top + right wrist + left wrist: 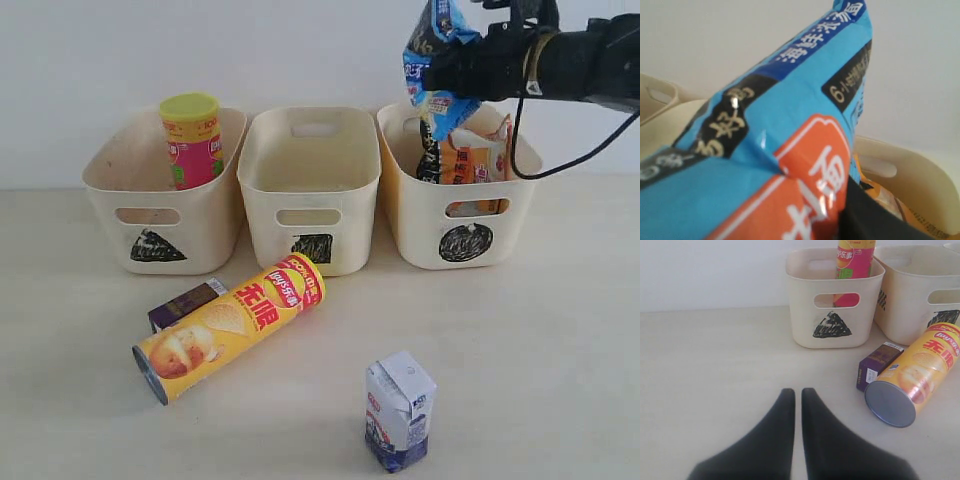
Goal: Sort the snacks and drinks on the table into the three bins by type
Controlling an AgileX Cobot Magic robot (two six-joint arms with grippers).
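— Now, where is the blue bag [435,45] held?
— It is gripped tight by the right end effector [445,75], high over the right bin [420,235], at the far side of the desk [520,340]. An orange bag [470,160] is seen inside that bin.
— What could go wrong?
— The bag is hung close to the bin's left rim. If it is let go too high, it could be caught on the rim and tipped outside, or into the middle bin [312,200].
— And the left end effector [795,392]?
— Its fingers are pressed together and nothing is held. The yellow tube [230,325] and purple box [185,305] are seen lying side by side, near left. The tube could be rolled away if bumped.
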